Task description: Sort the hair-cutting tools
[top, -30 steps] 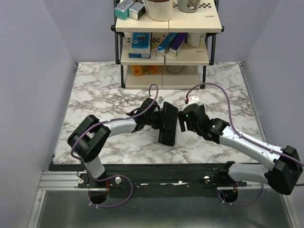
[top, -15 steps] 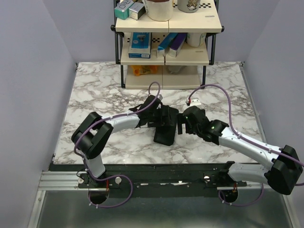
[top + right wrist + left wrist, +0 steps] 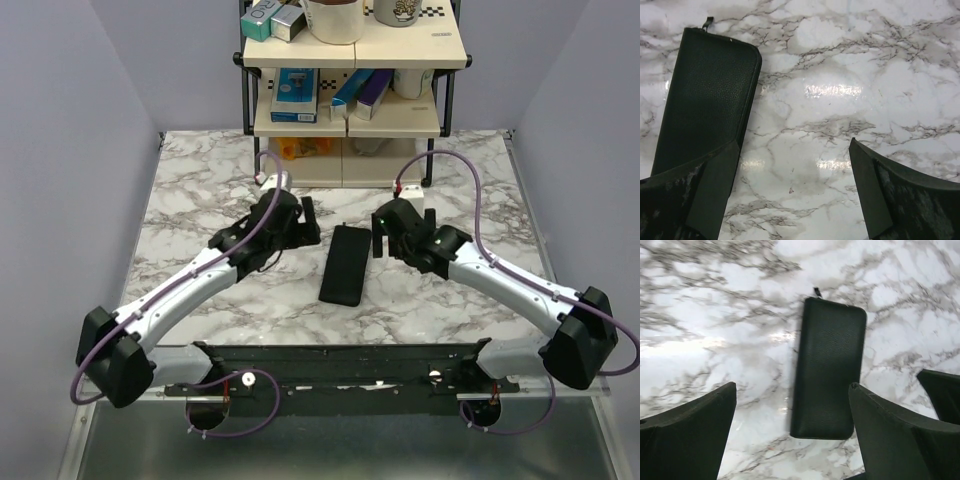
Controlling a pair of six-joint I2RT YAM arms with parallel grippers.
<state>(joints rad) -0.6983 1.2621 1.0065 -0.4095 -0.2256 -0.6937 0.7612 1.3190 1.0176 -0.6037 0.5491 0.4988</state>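
A flat black rectangular zipped pouch (image 3: pixel 345 264) lies closed near the middle of the white marble counter (image 3: pixel 200 200). The left claw (image 3: pixel 308 222) and right claw (image 3: pixel 380 235) flank it, both released and grasping nothing. Where the hair-cutting tools lie cannot be told.

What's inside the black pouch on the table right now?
The pouch lies flat and closed on the marble table; only its black outer cover shows. Anything inside is hidden.

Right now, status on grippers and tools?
Left gripper open, empty. Right gripper open, empty. Pouch closed, flat on table between them. Combs, scissors not visible.
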